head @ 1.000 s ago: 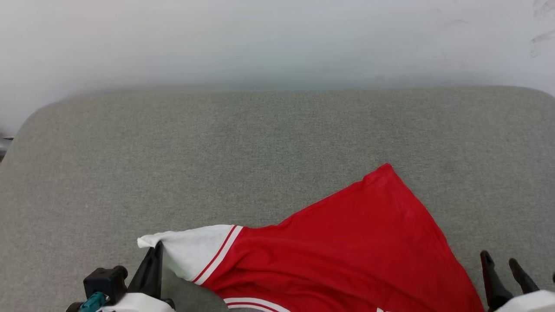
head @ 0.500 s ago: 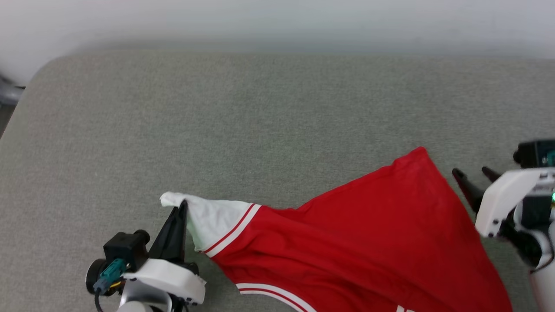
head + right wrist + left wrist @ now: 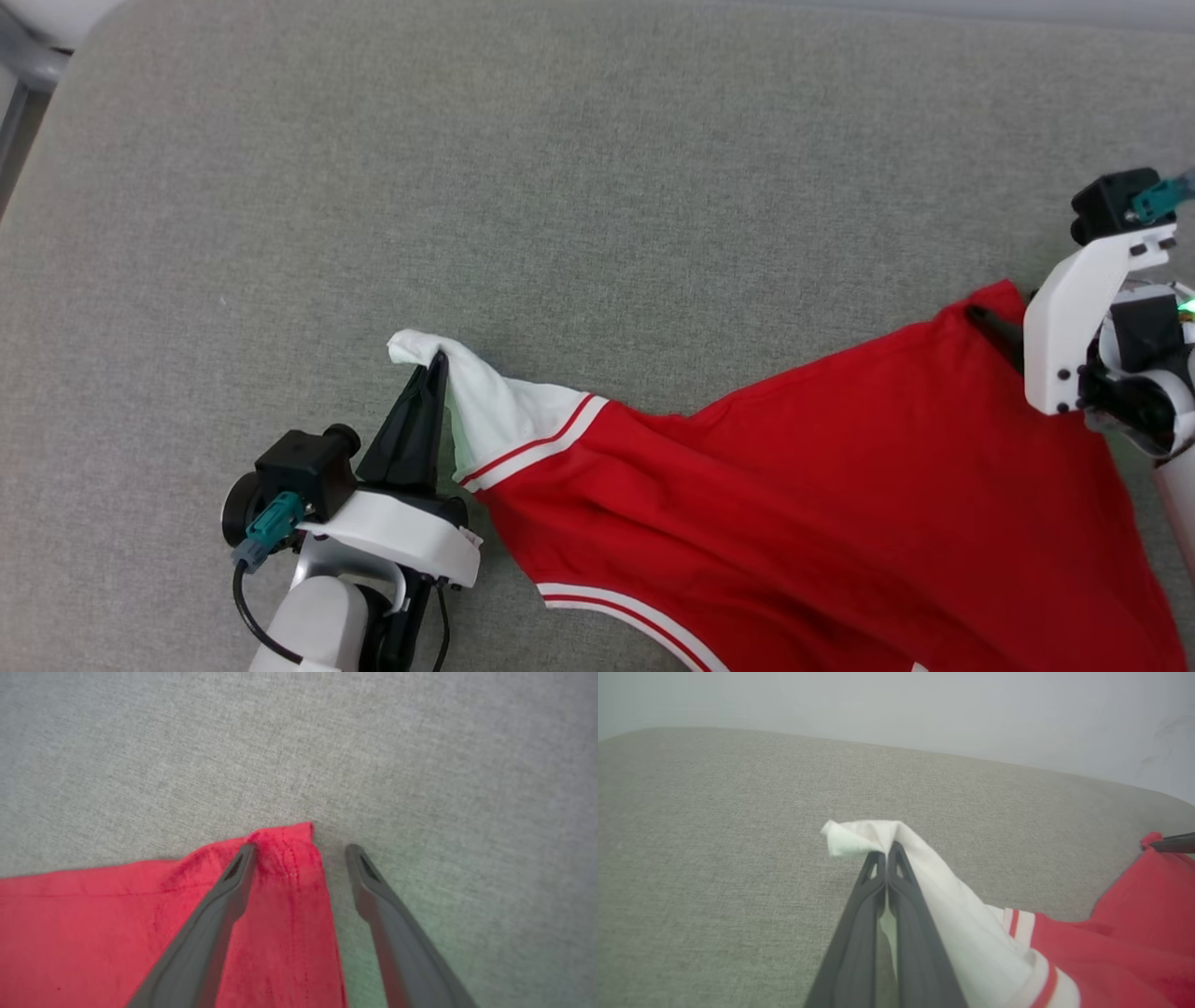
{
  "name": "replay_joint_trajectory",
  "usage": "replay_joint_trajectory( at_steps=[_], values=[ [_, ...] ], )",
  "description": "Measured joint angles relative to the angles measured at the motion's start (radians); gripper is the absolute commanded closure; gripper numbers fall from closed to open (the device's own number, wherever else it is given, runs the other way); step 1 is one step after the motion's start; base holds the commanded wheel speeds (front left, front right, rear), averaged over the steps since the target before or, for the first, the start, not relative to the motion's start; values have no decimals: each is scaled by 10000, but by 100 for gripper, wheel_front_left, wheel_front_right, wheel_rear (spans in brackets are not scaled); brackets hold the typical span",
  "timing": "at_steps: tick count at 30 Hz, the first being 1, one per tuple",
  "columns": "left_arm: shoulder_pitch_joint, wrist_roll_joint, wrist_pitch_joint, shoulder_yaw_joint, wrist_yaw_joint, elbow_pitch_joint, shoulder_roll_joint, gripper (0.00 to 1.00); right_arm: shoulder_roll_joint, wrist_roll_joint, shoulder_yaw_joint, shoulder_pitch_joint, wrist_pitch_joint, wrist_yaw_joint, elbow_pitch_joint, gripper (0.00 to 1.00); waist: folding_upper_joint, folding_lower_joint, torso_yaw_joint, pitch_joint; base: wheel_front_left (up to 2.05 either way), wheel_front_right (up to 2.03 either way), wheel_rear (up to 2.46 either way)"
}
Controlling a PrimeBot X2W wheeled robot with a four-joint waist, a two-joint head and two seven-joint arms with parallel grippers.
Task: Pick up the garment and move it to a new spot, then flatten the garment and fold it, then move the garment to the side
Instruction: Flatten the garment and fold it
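Garment (image 3: 794, 485) — pinched by left gripper (image 3: 435, 360).

The left gripper (image 3: 434, 359) is showing two long, dark, tapering fingers (image 3: 857, 938) with triangular cut-outs near the tips. A white moulded housing (image 3: 392, 546) is covering its wrist. A black boxy camera (image 3: 303, 467) beside it is carrying a teal connector (image 3: 266, 525) and a looping black cable (image 3: 250, 621). The right gripper (image 3: 301, 851) is wearing the same dark fingers, a white housing (image 3: 1074, 308) dotted with dark screws (image 3: 1062, 375) and a teal plug (image 3: 1158, 198), and a green light (image 3: 1187, 306) is glowing on it.
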Motion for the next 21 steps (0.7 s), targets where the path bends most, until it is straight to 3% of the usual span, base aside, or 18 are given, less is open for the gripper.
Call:
replay_joint_trajectory(
  at_steps=[5, 6, 8, 13, 21],
  values=[
    [-151, -44, -75, -35, -6, 127, -61, 100, -190, 529, 740, -299, 487, -25, 508, 0, 0, -2, 98, 341, 0, 0, 0],
    [-167, -46, -90, -33, -6, 140, -73, 100, -238, 637, 899, -349, 552, -36, 560, 40, 0, -3, 104, 363, 0, 0, 0],
    [-173, -58, -115, -13, -6, 198, -82, 100, -324, 917, 1151, -445, 683, -75, 640, 100, 0, -3, 85, 377, 0, 0, 0],
    [-178, -75, -125, 38, -13, 399, -77, 100, -330, 1442, 1578, -478, 328, -13, 865, 100, 0, -2, 13, 205, 0, 0, 0],
    [-501, -58, -119, 42, -63, 577, 435, 100, -445, 1522, 1398, -610, -1682, 4, 1127, 100, 0, -2, -145, -617, 0, 0, 0]
  ],
)
